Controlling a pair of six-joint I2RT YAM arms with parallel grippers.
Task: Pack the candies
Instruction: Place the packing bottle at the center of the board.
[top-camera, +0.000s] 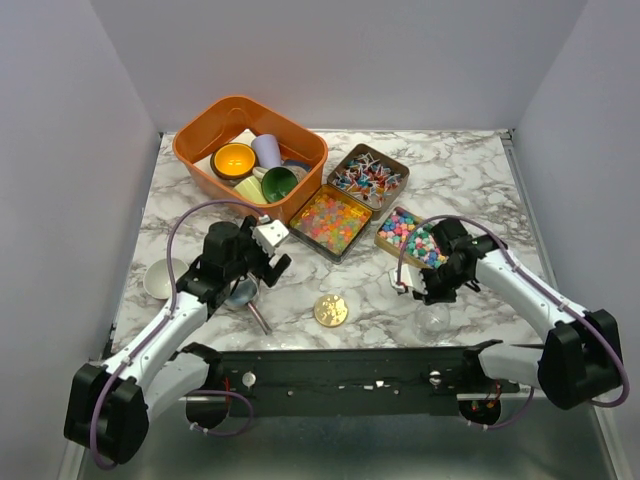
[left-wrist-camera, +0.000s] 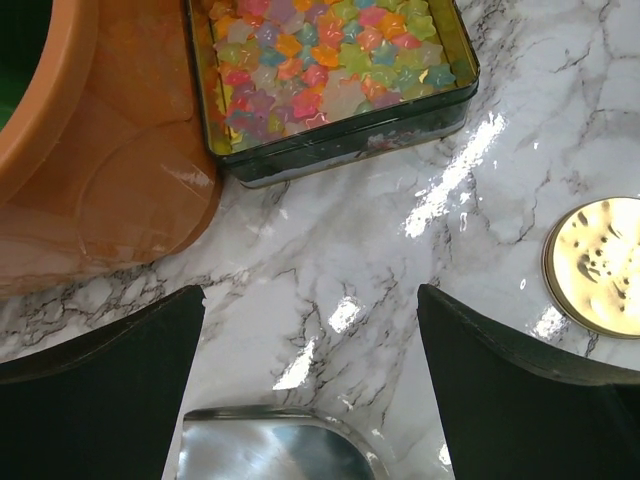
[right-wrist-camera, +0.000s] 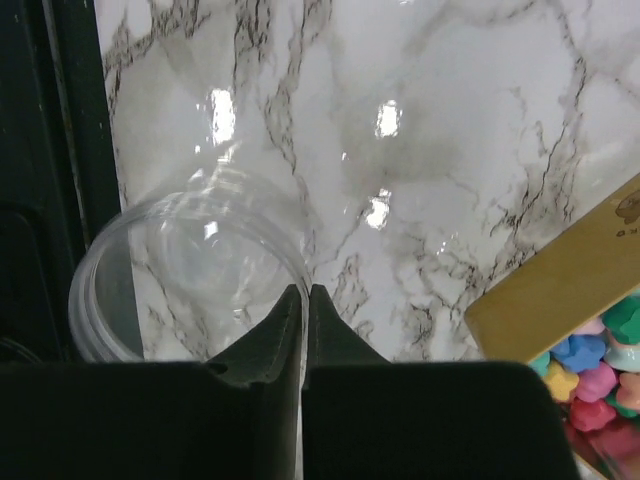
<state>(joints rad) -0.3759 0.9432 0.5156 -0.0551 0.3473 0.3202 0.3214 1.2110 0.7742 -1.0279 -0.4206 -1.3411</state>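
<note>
Three open tins hold the candies: twisted-wrapper pieces (top-camera: 368, 175), glossy orange-yellow-pink bits (top-camera: 331, 221) and pastel balls (top-camera: 410, 236). The glossy tin also shows in the left wrist view (left-wrist-camera: 330, 70), and the pastel tin's corner shows in the right wrist view (right-wrist-camera: 600, 370). My left gripper (top-camera: 262, 262) is open and empty, its fingers (left-wrist-camera: 100, 390) spread above a metal scoop (left-wrist-camera: 270, 450). My right gripper (top-camera: 425, 293) is shut on the rim of a clear plastic cup (right-wrist-camera: 180, 280), which sits on the table near the front edge (top-camera: 432, 320).
An orange basket (top-camera: 195, 135) with coloured cups and bowls stands at the back left, and its corner is close to my left gripper (left-wrist-camera: 110, 170). A flat gold disc (top-camera: 331, 309) lies at the front middle. A white bowl (top-camera: 160, 278) sits at the left edge.
</note>
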